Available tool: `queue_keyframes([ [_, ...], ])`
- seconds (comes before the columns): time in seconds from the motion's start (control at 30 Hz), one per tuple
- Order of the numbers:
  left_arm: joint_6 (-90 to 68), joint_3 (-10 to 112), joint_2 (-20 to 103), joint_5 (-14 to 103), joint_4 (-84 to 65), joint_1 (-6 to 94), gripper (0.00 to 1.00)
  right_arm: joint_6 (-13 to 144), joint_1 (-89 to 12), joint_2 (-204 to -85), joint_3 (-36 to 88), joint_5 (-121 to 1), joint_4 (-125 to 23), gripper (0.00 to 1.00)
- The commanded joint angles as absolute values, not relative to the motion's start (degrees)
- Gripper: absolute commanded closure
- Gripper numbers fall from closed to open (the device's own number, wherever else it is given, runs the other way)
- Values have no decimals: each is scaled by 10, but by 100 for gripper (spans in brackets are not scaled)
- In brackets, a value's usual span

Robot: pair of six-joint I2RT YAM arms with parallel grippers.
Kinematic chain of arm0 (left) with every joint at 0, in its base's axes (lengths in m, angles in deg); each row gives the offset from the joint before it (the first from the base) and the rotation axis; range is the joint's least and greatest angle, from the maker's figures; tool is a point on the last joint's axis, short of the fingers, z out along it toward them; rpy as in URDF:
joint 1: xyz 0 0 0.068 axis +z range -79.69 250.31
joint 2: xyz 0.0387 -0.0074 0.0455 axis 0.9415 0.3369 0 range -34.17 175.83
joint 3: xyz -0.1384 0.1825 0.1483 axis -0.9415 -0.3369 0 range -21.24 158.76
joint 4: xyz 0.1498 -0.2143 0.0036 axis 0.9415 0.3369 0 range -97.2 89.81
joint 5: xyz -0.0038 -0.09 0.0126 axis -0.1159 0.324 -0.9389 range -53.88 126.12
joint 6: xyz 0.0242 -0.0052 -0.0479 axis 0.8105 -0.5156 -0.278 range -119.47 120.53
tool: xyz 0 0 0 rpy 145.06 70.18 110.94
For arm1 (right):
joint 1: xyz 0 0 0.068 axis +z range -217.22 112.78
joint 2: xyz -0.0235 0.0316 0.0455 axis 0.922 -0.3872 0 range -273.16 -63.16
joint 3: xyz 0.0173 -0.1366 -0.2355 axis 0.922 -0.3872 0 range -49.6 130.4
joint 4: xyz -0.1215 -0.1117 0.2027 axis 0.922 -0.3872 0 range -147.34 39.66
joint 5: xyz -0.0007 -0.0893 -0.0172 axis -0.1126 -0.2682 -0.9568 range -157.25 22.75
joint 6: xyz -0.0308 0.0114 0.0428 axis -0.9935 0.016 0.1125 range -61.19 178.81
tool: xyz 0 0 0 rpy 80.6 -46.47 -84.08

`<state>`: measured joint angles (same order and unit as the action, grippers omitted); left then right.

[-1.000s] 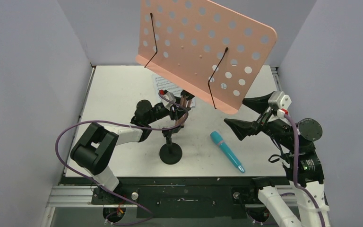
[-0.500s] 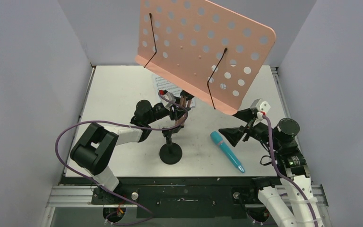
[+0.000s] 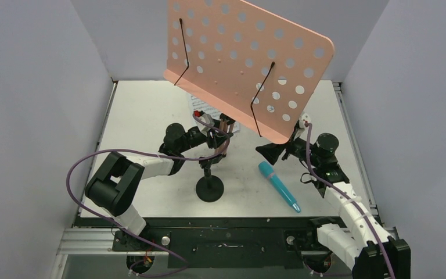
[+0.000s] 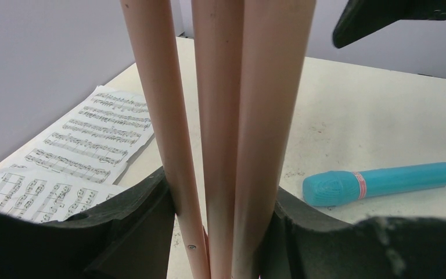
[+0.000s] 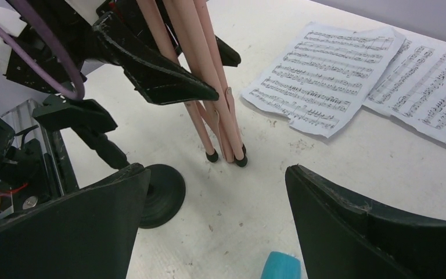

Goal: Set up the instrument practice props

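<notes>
The job looked barely begun. The pink music stand was upright only because the left tool was clamped round its three legs, which were folded together into one bundle with their feet touching the worktop. Nothing showed the tripod spread, so I judged it could not yet stand alone. The right tool was wide open and held nothing. It hung near the folded legs and well above the head of the teal microphone.

The two sheet-music pages lay flat on the worktop behind the legs, side by side and slightly overlapping, not on the stand's shelf. The microphone lay on its side, apart from the black mic stand, which stood upright near the front edge with nothing in it. Left to do, by my reading: spreading the legs, putting up the pages, and seating the microphone.
</notes>
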<state>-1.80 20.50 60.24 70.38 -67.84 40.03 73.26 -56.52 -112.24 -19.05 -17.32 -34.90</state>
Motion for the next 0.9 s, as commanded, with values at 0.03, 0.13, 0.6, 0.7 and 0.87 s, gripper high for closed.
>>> queue_keyframes([
  [0.03, -51, 215, 570, 710, -756, 403, 100, 713, -536, -1194, -120, -162, -213, 10],
  [0.13, -56, 217, 573, 714, -758, 403, 100, 713, -519, -1236, -77, -158, -198, 10],
  [0.6, -62, 234, 577, 749, -761, 404, 100, 731, -456, -1396, 90, -121, -85, 2],
  [0.7, -62, 235, 577, 751, -761, 404, 100, 735, -437, -1428, 115, -117, -73, 5],
  [0.87, -62, 236, 577, 756, -760, 404, 100, 760, -415, -1468, 141, -110, -33, 11],
])
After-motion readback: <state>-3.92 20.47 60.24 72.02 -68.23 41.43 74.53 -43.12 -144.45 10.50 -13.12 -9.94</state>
